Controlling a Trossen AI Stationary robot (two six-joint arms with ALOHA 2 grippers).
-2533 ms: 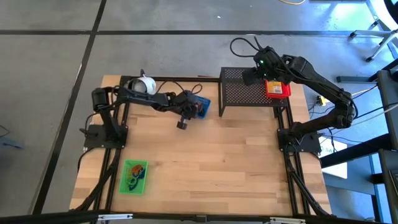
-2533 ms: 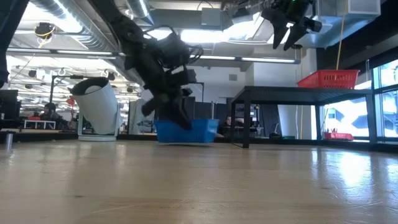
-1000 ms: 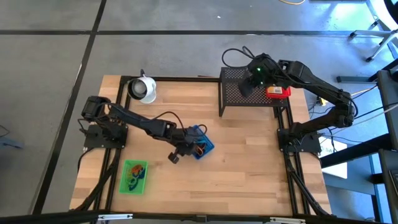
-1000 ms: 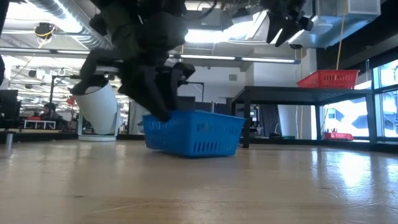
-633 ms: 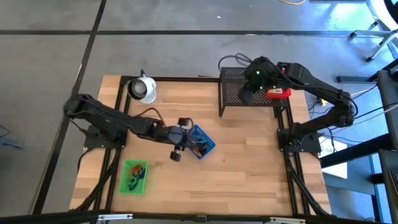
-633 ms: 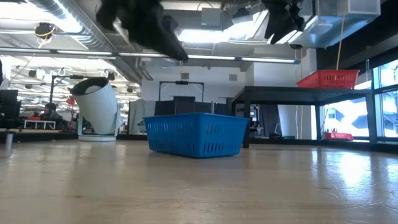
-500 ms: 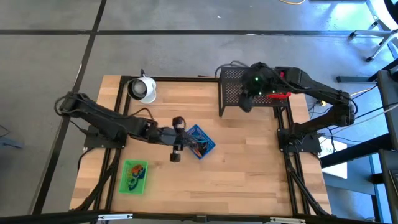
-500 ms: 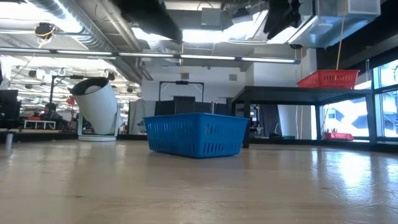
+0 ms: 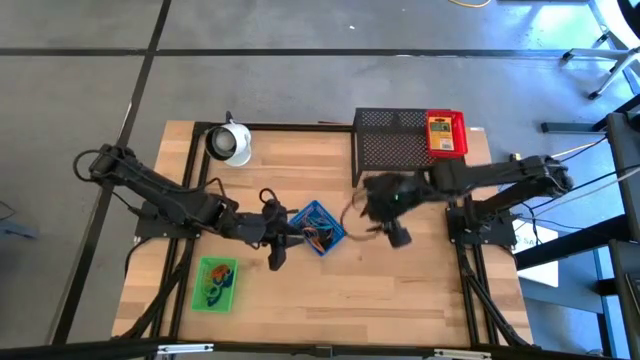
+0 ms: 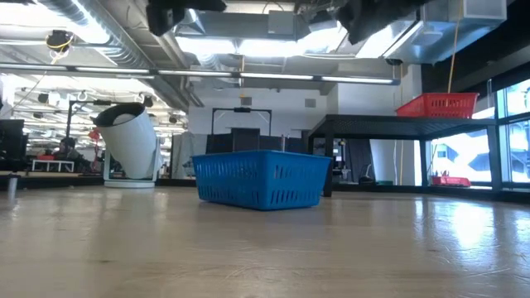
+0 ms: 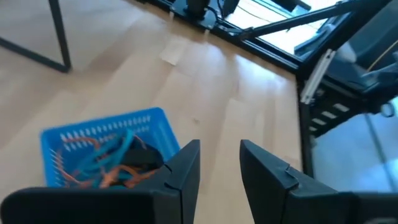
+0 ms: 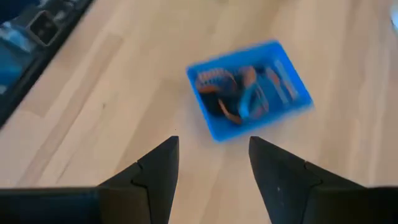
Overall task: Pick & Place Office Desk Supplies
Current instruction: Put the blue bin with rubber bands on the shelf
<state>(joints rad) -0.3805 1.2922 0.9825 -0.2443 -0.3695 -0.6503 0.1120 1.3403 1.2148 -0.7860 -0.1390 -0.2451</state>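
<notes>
Near the middle of the wooden surface (image 9: 400,300) we note the blue tray (image 9: 318,227), standing flat and holding a tangle of orange and blue band loops (image 12: 239,93) with something dark among them. We see the left hand (image 9: 277,245) just beside the tray's left side, reaching in high from the left edge, its arm stretched long across the boards. Its two fingers (image 11: 186,171) stand apart with a narrow gap, nothing between them; in its wrist view the tray lies just ahead and to one side of the tips. The right hand (image 9: 392,228) hangs on the tray's other side, near but apart, with its arm folded in from the right edge. Its fingers (image 12: 158,165) stand wider, empty, and the tray sits ahead of the gap. We record the green tray (image 9: 215,283) near the front left corner, well apart from both hands, and the red tray (image 9: 445,133) on the black mesh rack (image 9: 395,150) at the back right. A white cup-like object (image 9: 230,142) stands at the back left.
</notes>
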